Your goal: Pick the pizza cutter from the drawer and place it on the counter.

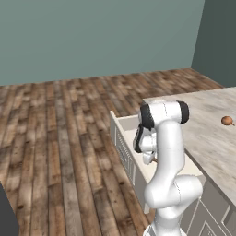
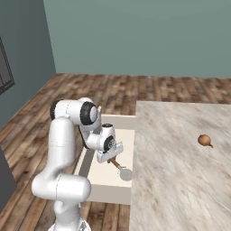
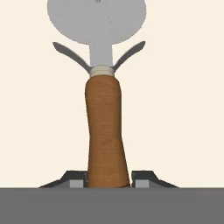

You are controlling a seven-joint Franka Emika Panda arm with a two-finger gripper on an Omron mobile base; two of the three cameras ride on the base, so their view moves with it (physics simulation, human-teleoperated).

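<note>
Right now the jaws [image 3: 108, 180] are sitting at the bottom centre of the hand view, one on each side of the pizza cutter [image 3: 105, 127] at the butt of its brown handle, and they are looking pressed against the wood, so I am judging them to be pinching it. The cutter's long axis is running straight up that frame, away from the jaws, with the round grey blade at the top edge. So the tool is lying dead ahead of the jaws, in line with them, not crosswise.

In the right base view the pizza cutter [image 2: 120, 168] is lying inside the open drawer [image 2: 108, 191], at lower centre, with the gripper [image 2: 110, 159] low over its handle end. The marbled surface [image 2: 180, 171] is spreading to the right of the drawer, with a small brown onion-like object [image 2: 205, 140] resting on it, well apart. Lifting clear of the drawer wall and carrying rightward is looking like the coming move.
</note>
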